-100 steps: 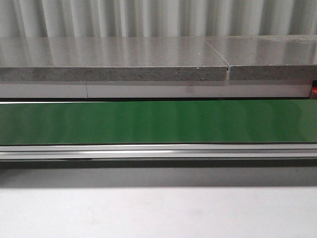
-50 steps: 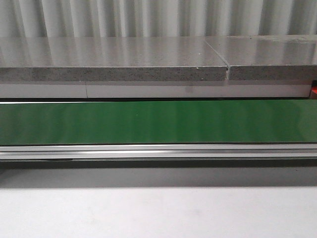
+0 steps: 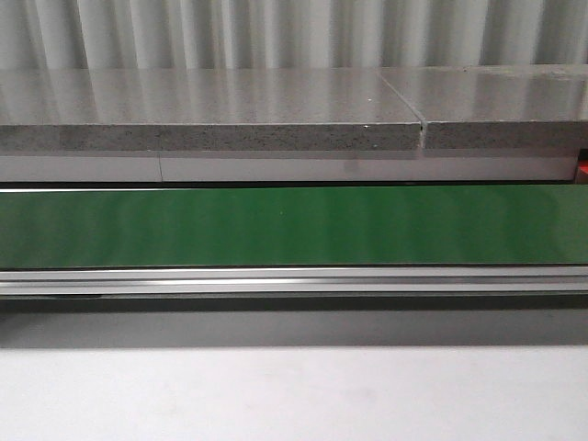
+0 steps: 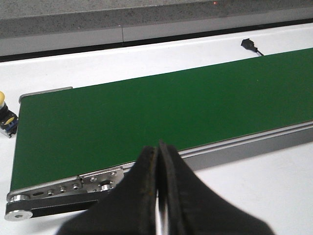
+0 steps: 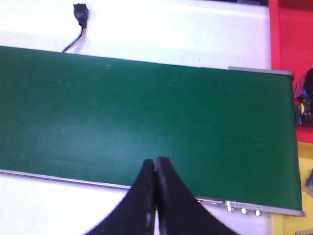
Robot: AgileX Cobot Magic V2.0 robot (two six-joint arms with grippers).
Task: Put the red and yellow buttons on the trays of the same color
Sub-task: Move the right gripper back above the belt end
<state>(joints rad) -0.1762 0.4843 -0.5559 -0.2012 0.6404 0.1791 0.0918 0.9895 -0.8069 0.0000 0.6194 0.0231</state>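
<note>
Both arms hang over the near edge of the white surface (image 4: 146, 58), facing the green conveyor belt (image 3: 294, 225) that runs across it from left to right. The left gripper (image 4: 157, 196) has its jaws clenched together with nothing between them, and the right gripper (image 5: 155, 196) is clenched and empty likewise. No button rides on the belt in any view. The only task piece that can be clearly made out is a yellow button (image 4: 4, 115) with a dark base, standing on the surface just off the belt's left end, beside the roller bracket. It sits apart from the left jaws, off toward the left edge of the surface and a little farther from the robot than they are, so the left arm is plainly the nearer one for it. It seems to stand upright, cap upward, though it is cut by the frame edge. At the belt's right end, the right wrist view shows a red tray (image 5: 291, 34) against the far right of the surface and a yellow tray (image 5: 293, 223) nearer the robot, with dark objects at the frame edge too cropped to identify. Reaching the yellow button would probably call for the left jaws to part, then swing leftward past the belt end before descending.
</note>
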